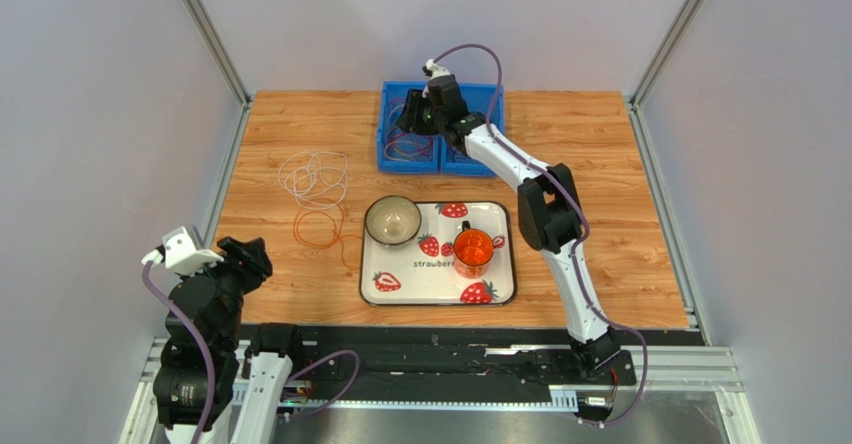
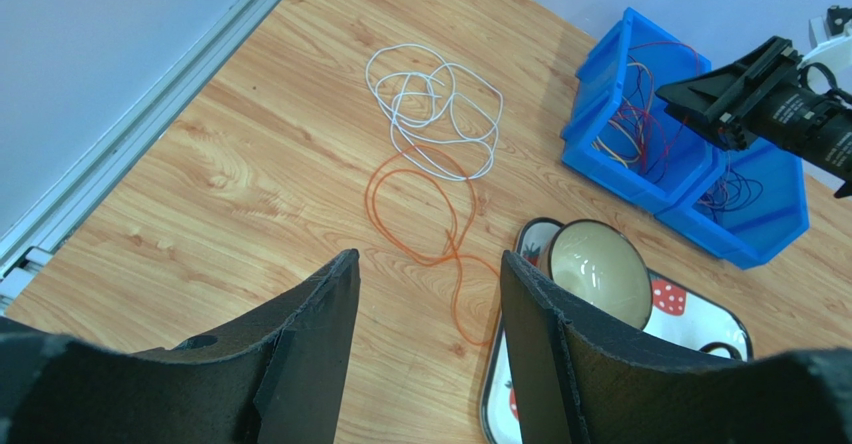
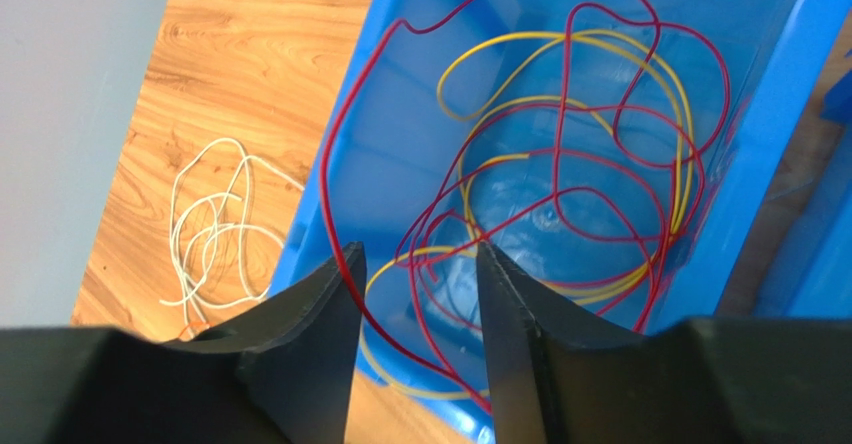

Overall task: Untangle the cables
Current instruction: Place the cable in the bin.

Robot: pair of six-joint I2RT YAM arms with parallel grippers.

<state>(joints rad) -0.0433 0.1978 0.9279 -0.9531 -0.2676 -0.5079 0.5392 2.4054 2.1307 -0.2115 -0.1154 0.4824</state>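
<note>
Since the white cable (image 1: 315, 177) and the orange cable (image 1: 318, 229) lie spread on the surface (image 1: 600, 214) as separate loops, barely meeting at one edge, they read as work already sorted, one of each. Red and yellow cables (image 3: 560, 214) sit knotted together in one of the two blue bins (image 3: 760, 134), with dark cables (image 2: 730, 192) in the other. That is likely why the right jaws hang parted and empty over that tangle. Left jaws, also released, hover high near the base, holding nothing.
</note>
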